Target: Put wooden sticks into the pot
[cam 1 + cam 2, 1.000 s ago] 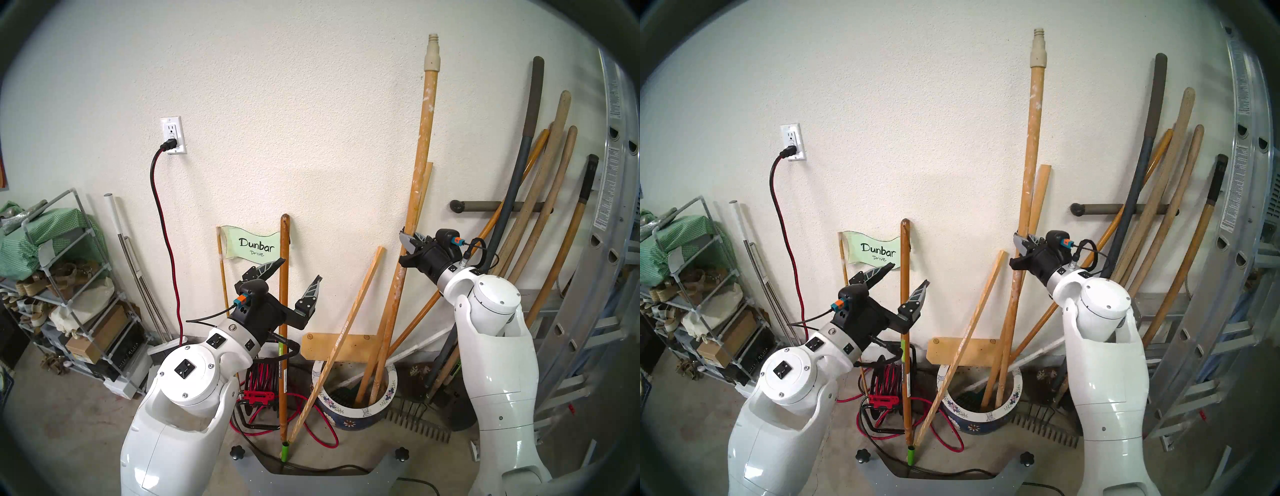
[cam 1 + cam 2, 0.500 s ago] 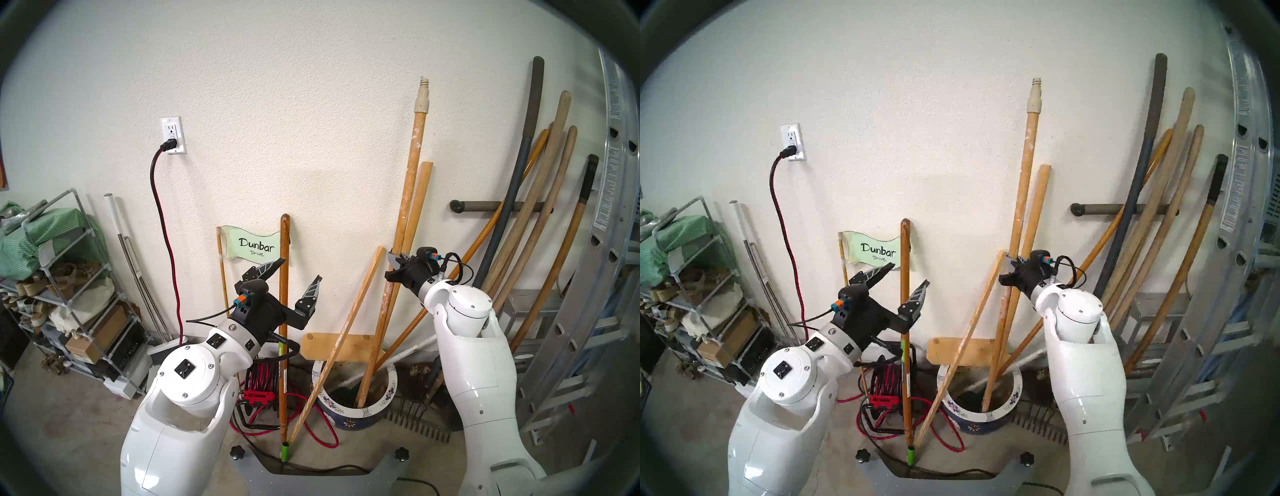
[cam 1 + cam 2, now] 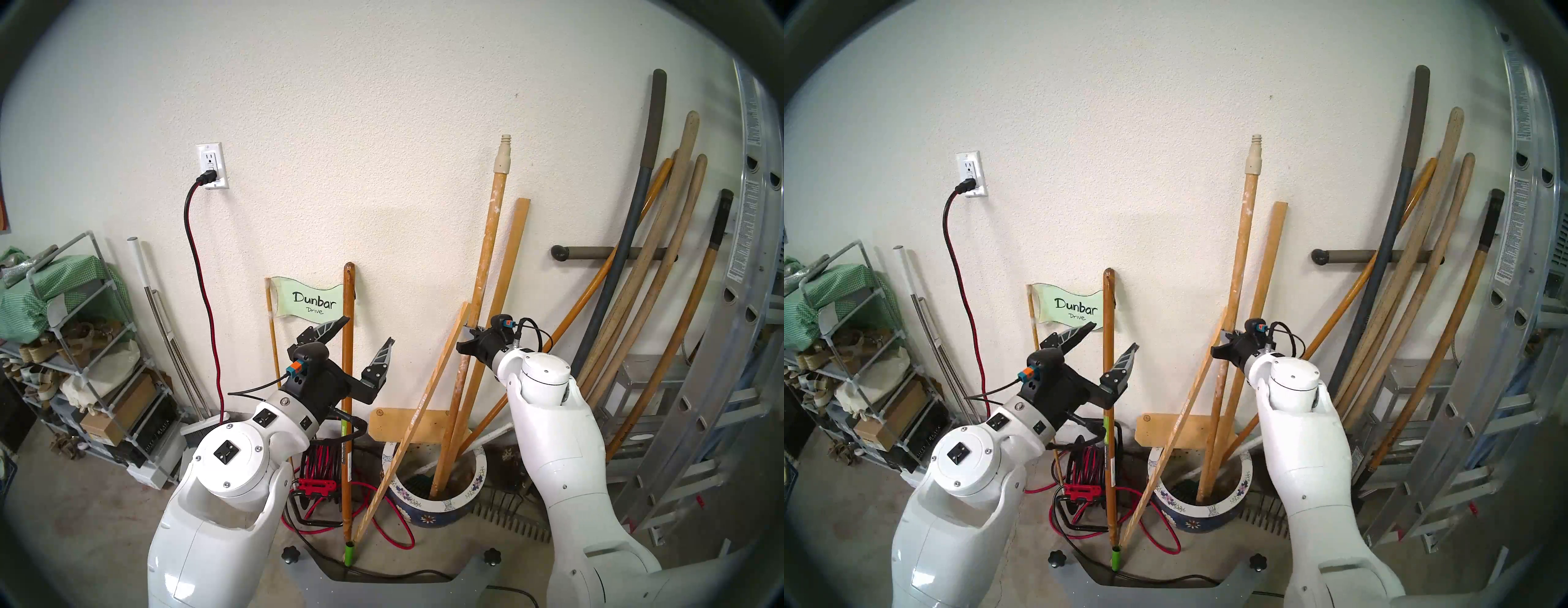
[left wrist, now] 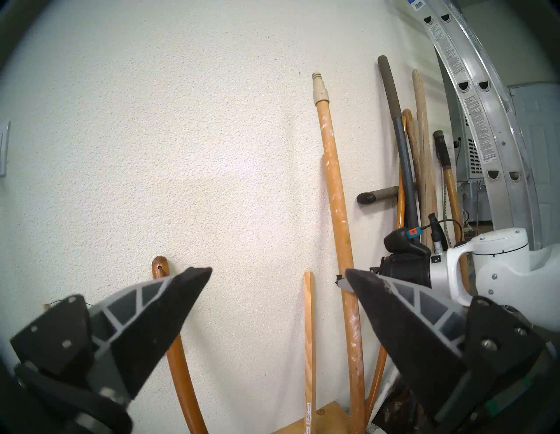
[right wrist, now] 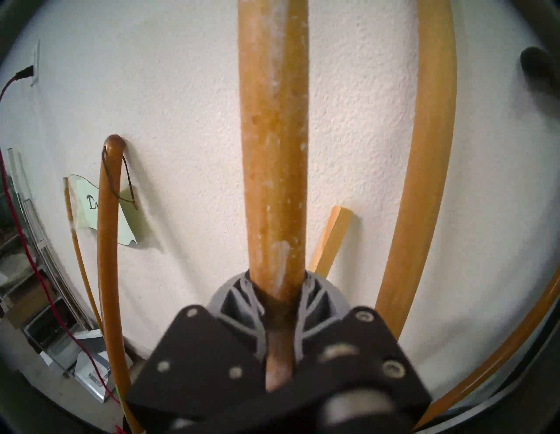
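Note:
My right gripper [image 3: 469, 337] [image 3: 1223, 342] [image 5: 278, 291] is shut on a paint-flecked wooden stick [image 3: 488, 237] [image 3: 1244, 237] [image 5: 272, 151] with a cream threaded tip. It grips the stick about halfway up. The stick's lower end stands inside the blue flowered pot [image 3: 479, 471] [image 3: 1246, 471]. A smooth tan dowel [image 3: 509, 263] also stands in the pot and leans on the wall. A thin square stick [image 3: 424, 403] leans over the pot's left rim, foot on the floor. My left gripper [image 3: 368, 331] [image 4: 278, 270] hangs open and empty, left of the pot.
A brown pole [image 3: 348, 382] stands on the floor behind my left gripper, beside a "Dunbar Drive" sign [image 3: 312, 301]. A red cord reel [image 3: 322, 467] lies left of the pot and a rake head [image 3: 509, 522] to its right. Tool handles [image 3: 662, 276] and a ladder [image 3: 742, 297] crowd the right; a shoe rack [image 3: 85, 339] stands at the left.
My right gripper has come down and to the left with the paint-flecked stick, and the stick's lower end has sunk deeper into the pot. The left arm has not moved.

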Robot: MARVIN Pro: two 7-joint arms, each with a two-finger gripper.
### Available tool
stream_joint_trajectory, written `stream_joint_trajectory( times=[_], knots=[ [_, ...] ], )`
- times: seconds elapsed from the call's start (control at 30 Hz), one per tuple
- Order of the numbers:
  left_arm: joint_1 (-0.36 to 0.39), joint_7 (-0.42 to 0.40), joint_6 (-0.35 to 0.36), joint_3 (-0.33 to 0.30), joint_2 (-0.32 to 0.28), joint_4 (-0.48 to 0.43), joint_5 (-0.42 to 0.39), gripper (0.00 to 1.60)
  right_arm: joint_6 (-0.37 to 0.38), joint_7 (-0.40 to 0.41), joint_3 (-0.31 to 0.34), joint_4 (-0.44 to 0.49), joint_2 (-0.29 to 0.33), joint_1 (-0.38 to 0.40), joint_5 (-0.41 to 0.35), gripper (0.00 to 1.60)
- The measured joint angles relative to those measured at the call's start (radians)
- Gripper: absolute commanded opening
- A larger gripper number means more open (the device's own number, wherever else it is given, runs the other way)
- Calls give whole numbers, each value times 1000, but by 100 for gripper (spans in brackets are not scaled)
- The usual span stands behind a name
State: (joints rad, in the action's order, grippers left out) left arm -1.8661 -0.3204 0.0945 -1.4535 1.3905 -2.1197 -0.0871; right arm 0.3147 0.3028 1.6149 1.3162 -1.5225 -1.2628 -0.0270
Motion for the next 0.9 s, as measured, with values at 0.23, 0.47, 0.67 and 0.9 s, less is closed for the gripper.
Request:
stream_joint_trajectory(
  times=[0.23, 0.47, 0.67, 0.9],
  knots=[
    [0, 0, 0, 0, 0, 0, 0, 160, -11, -36, -7, -103, -22, 68, 15, 0],
    [0, 0, 0, 0, 0, 0, 0, 160, -33, -76, -13, -212, -41, 144, 32, 0],
    [0, 0, 0, 0, 0, 0, 0, 160, -60, -127, -12, -322, -60, 217, 45, 0],
    [0, 0, 0, 0, 0, 0, 0, 160, -72, -163, -10, -404, -76, 274, 51, 0]
  ],
)
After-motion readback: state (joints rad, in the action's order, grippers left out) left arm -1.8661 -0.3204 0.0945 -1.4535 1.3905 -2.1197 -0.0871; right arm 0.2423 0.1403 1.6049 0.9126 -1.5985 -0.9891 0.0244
